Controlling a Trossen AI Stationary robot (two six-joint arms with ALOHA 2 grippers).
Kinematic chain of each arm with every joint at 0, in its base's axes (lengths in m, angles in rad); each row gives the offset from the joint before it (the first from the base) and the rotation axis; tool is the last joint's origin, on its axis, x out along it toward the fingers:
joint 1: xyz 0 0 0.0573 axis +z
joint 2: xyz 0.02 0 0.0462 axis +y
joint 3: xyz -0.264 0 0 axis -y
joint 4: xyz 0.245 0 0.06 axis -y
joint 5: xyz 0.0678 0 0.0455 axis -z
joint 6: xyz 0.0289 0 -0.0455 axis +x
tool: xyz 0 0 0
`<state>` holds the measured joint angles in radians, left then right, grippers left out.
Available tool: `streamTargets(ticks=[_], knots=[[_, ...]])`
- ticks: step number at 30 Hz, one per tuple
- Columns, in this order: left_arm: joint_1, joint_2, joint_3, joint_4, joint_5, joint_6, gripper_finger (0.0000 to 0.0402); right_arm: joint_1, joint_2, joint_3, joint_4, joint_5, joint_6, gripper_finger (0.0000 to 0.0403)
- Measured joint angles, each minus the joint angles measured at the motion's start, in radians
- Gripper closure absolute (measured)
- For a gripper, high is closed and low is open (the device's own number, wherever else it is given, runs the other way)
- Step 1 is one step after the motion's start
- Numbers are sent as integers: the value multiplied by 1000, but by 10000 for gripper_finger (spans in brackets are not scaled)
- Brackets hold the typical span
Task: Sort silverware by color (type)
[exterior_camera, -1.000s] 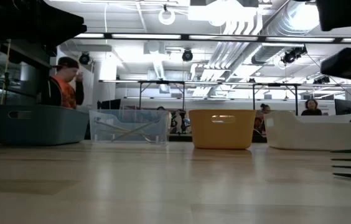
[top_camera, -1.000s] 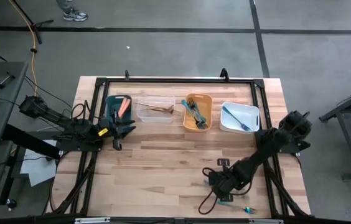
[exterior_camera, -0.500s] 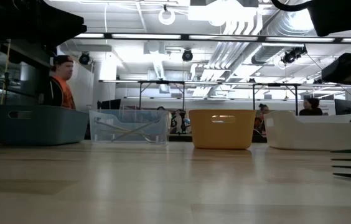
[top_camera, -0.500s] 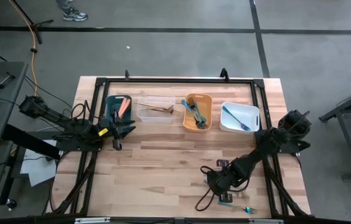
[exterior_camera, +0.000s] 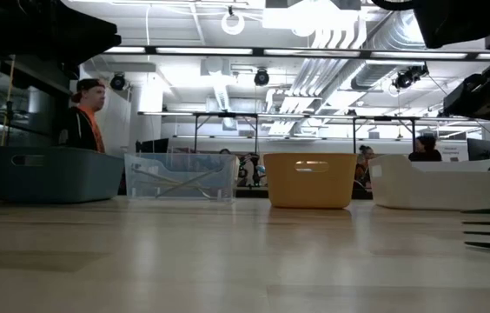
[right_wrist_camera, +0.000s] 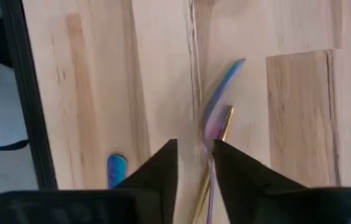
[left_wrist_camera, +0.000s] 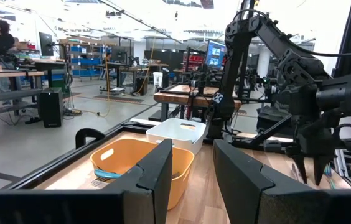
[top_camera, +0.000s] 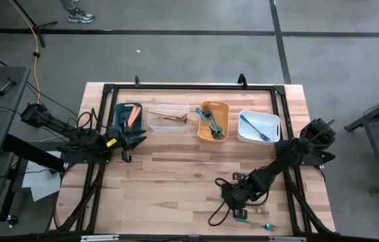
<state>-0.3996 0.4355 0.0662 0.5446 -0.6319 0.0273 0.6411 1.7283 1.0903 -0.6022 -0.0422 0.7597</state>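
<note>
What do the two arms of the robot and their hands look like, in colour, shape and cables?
Both arms are dark, nearly black, built of jointed segments. The left hand has a small yellow mark behind it. The right hand trails a black cable that loops over the wooden table. Seen from the wrist, each hand ends in two flat, wedge-shaped dark fingers.

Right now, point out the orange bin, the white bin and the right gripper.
orange bin (top_camera: 203,135): high view, on its left wall.
white bin (top_camera: 270,119): high view, on its bare floor by the right rim.
right gripper (right_wrist_camera: 195,163): right wrist view, the gap between its fingertips, over a blue-tipped utensil (right_wrist_camera: 223,93).
</note>
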Motion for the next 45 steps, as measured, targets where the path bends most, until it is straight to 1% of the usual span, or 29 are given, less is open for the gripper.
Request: streamTargets(ticks=[4,10,13,20,29,38,41,45], knots=[[0,0,0,0,0,0,291,0,0,-29,7,9,0,277],[0,0,0,0,0,0,291,0,0,-53,22,16,-8,268],[0,0,0,0,0,0,291,1,0,-53,49,38,-8,269],[0,0,0,-1,0,-2,291,9,1,-53,70,40,-5,269],[0,0,0,-2,0,-24,291,28,57,-53,93,45,-1,269],[0,0,0,-2,0,-24,291,27,61,-53,104,69,-1,270],[0,0,0,-2,0,-24,291,28,61,-53,104,68,-9,281],[0,0,0,-2,0,-24,291,28,61,-53,103,69,-9,311]])
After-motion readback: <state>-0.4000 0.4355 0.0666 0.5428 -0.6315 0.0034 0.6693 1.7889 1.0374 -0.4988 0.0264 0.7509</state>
